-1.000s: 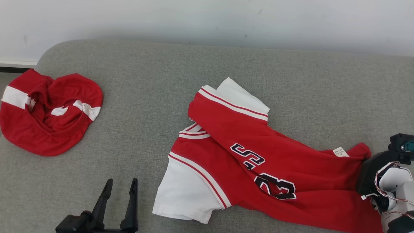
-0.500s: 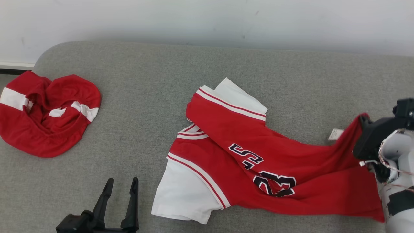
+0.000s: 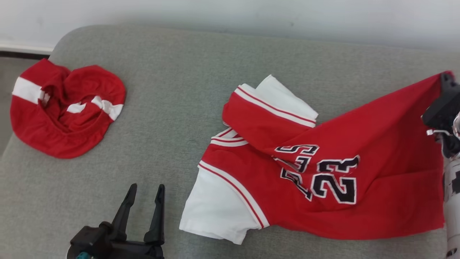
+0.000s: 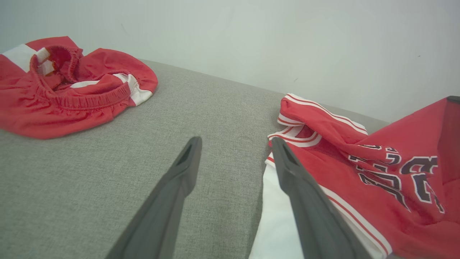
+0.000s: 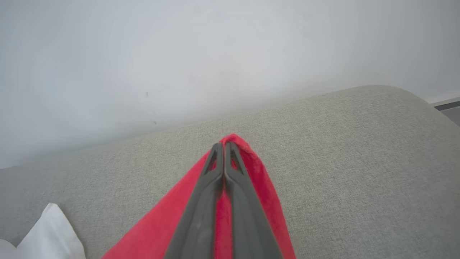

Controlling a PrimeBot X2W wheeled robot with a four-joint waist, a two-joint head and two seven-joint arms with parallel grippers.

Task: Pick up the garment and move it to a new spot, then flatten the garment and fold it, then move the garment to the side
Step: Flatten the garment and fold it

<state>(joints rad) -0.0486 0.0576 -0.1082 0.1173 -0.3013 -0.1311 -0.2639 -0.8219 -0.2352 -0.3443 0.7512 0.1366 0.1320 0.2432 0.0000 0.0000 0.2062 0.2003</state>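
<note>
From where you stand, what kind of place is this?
Probably an indoor room, maybe a home or a test room: a grey upholstered surface, like a sofa or bed, stands against a white wall, with a red jersey and red shorts on it.

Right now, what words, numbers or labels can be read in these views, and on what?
"23": black digits with white edges, on the red jersey.
"S": one letter just above the digits. The rest of that word is creased into the fold and can't be read.
Shorts: no text to be seen.
</note>
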